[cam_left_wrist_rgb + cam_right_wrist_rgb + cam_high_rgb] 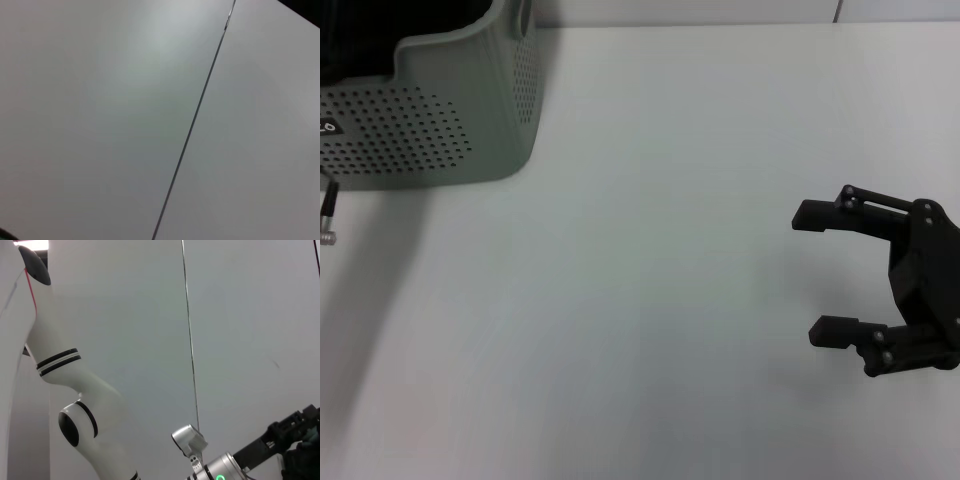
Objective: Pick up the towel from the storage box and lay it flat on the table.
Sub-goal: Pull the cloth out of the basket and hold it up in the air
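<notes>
A white robot arm (70,390) with black joint bands rises along one side of the view, a thin red line near its upper part. Behind it stand pale wall panels (240,315) split by a dark vertical seam (190,335). A silver wrist section with a green light (220,476) leads to black gripper parts (295,432)

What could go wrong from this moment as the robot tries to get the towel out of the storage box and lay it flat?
1. The storage box sits at the table's far left, while the open right gripper hovers far off to the right; that is a long reach across.
2. No towel shows, and the box's inside is dark, so a grasp may be aimed blind.
3. The left arm barely shows beside the box wall; it could knock the box.
</notes>
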Robot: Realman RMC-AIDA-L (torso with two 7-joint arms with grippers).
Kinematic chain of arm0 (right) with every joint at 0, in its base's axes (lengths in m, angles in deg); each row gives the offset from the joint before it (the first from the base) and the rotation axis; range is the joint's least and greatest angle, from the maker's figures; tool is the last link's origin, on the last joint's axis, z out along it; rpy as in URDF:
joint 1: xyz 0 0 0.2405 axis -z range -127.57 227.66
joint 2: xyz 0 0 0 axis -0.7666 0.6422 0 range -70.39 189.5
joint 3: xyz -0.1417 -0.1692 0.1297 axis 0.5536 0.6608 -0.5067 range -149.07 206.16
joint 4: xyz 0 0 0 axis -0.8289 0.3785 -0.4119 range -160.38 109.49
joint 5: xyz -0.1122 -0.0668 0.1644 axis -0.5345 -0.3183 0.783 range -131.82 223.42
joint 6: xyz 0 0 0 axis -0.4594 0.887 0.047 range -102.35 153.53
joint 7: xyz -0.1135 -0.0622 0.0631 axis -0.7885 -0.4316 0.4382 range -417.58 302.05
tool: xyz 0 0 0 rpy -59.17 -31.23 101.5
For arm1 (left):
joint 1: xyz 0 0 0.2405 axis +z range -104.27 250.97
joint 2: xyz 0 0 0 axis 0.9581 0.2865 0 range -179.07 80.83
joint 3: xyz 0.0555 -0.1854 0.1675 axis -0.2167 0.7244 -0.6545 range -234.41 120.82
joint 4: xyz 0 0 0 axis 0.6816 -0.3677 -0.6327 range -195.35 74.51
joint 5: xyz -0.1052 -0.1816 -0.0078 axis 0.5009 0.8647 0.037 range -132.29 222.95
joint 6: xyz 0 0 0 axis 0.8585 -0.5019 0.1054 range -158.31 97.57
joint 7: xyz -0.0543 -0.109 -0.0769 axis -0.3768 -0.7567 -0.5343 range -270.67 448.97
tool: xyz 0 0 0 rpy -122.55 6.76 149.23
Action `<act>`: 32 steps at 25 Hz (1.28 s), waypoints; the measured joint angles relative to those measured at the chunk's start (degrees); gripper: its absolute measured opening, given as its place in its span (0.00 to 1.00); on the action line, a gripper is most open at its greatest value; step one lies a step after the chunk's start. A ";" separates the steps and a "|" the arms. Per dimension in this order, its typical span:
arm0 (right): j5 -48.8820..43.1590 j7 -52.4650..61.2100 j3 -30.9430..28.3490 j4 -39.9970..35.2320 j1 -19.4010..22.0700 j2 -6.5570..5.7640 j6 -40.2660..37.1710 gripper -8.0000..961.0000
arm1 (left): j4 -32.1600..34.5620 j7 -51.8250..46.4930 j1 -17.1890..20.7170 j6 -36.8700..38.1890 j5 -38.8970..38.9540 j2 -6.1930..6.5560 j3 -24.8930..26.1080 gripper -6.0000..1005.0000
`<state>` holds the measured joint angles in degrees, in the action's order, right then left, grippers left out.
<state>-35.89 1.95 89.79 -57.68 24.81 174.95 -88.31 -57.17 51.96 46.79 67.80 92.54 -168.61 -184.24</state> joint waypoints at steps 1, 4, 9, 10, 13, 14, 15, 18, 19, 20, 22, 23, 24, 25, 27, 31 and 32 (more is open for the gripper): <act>0.01 -0.24 -0.09 0.20 0.00 0.00 -0.09 0.90 | -0.01 0.01 -0.17 -0.44 -0.20 -0.02 0.00 0.55; 0.03 -0.49 -0.15 0.38 -0.02 0.00 -0.16 0.91 | -0.01 0.01 -0.41 -1.13 -0.61 -0.08 0.00 0.55; 0.04 -0.55 -0.23 0.42 -0.06 0.00 -0.07 0.90 | 0.08 0.02 -0.48 -1.79 -0.45 -0.14 0.42 0.55; 0.04 -0.56 -0.24 0.42 -0.06 0.00 -0.02 0.90 | 0.20 0.02 -0.50 -2.13 -0.32 -0.17 0.52 0.55; 0.05 -0.56 -0.26 0.50 -0.08 0.00 0.07 0.90 | 0.56 0.02 -0.51 -2.61 -0.34 -0.22 0.57 0.55; 0.04 -0.57 -0.26 0.60 -0.08 0.00 0.09 0.90 | 0.70 -0.01 -0.52 -2.60 -0.41 -0.22 0.51 0.55; 0.05 -0.57 -0.26 0.71 -0.11 0.00 0.13 0.90 | 0.92 -0.10 -0.51 -2.53 -0.48 -0.22 0.42 0.55; 0.04 -0.62 -0.26 0.96 -0.24 0.00 0.24 0.90 | 2.11 -0.39 -0.59 -2.29 -0.66 -0.22 0.14 0.54; 0.04 -0.63 -0.26 0.96 -0.28 0.00 0.24 0.90 | 2.20 -0.40 -0.62 -2.28 -0.69 -0.22 0.13 0.54; 0.04 -0.63 -0.25 0.97 -0.32 0.00 0.25 0.90 | 2.36 -0.42 -0.69 -2.26 -0.77 -0.22 0.11 0.54; 0.04 -0.65 -0.27 1.02 -0.38 0.00 0.26 0.90 | 2.81 -0.47 -0.85 -2.19 -1.31 -0.22 0.06 0.54; 0.04 -0.66 -0.29 1.03 -0.38 0.00 0.26 0.90 | 2.98 -0.48 -0.96 -2.18 -1.64 -0.22 0.04 0.54; 0.04 -0.68 -0.31 1.03 -0.36 0.00 0.26 0.90 | 3.11 -0.48 -1.08 -2.18 -1.96 -0.22 0.03 0.54; 0.04 -0.70 -0.34 1.03 -0.34 0.00 0.27 0.90 | 3.14 -0.50 -1.24 -2.20 -2.06 -0.22 0.03 0.54; 0.04 -0.74 -0.35 1.03 -0.33 0.00 0.31 0.90 | 3.19 -0.54 -1.61 -2.43 -2.16 -0.27 0.01 0.54; 0.04 -0.74 -0.35 1.03 -0.36 0.00 0.35 0.90 | 3.23 -0.59 -1.99 -4.03 -2.21 -0.41 0.16 0.54; 0.04 -0.75 -0.34 1.03 -0.38 0.00 0.35 0.90 | 3.24 -0.59 -2.01 -4.57 -2.16 -0.43 0.25 0.53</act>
<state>-35.85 1.20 89.45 -56.64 24.43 174.95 -87.95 -53.93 51.37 44.78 63.24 90.38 -169.04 -183.99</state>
